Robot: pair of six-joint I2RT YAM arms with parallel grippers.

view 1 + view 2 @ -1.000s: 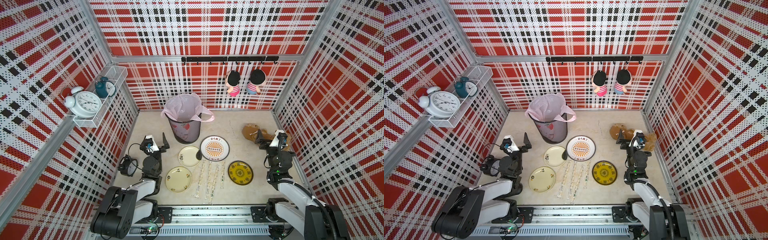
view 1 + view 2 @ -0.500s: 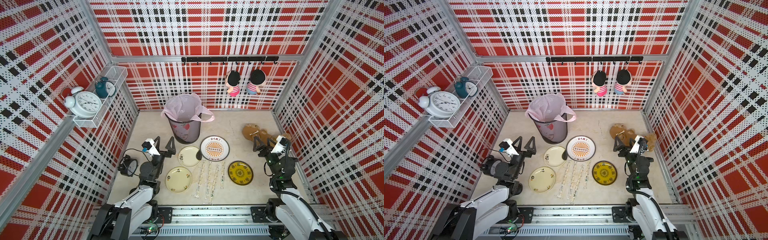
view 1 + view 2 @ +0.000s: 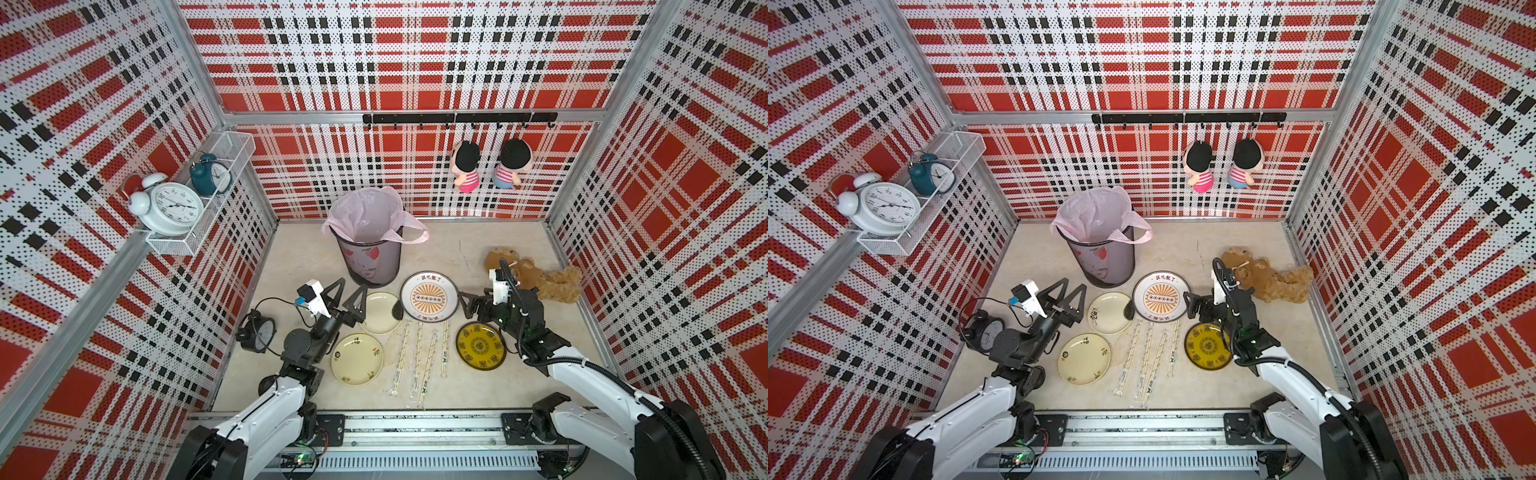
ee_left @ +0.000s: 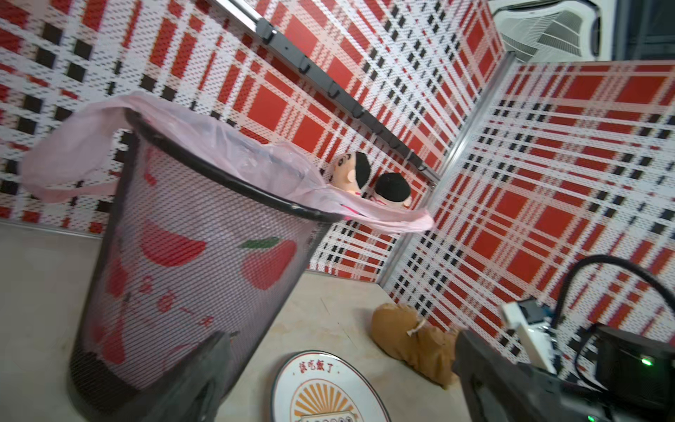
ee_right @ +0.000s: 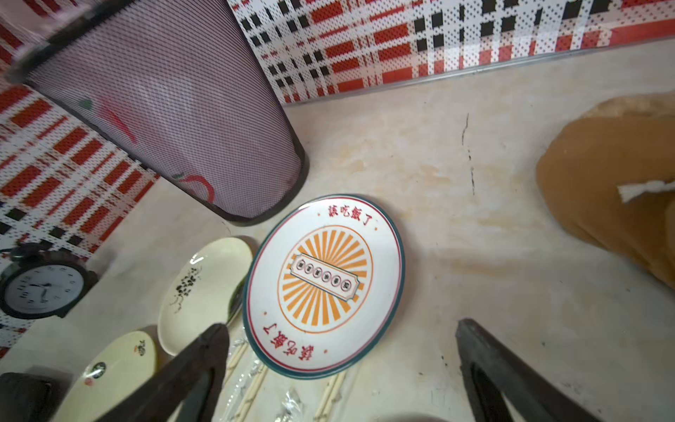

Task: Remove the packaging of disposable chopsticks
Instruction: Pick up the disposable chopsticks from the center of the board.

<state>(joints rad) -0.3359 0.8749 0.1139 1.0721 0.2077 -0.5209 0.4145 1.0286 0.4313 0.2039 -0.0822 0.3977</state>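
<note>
The left gripper (image 3: 353, 286) hangs above the counter (image 3: 478, 249) with its jaws spread wide apart. It is aimed at the mesh bin (image 3: 370, 266), which stands just ahead of it. In the left wrist view the bin fills the left part of the space beyond the two dark fingers (image 4: 197, 376).

The right gripper (image 3: 464, 306) is spread just as wide. Its fingertips point toward the left gripper and sit just beside the rim of the white sunburst plate (image 3: 429, 296). The dark yellow plate (image 3: 481, 346) lies partly under its wrist.

The packaging (image 3: 424, 386), four clear printed sleeves, lies flat on the counter between the two grippers, back from their fingertips toward the arms' bases. The disposable chopsticks (image 3: 419, 345) are inside the sleeves, side by side and roughly parallel. Their far ends reach the sunburst plate's rim, close to the right gripper's fingertips. Neither gripper touches them.

Two cream plates (image 3: 353, 374) lie between the left gripper and the sleeves. A teddy bear (image 3: 544, 282) lies behind the right gripper, and a black clock (image 3: 259, 332) stands beside the left arm.
</note>
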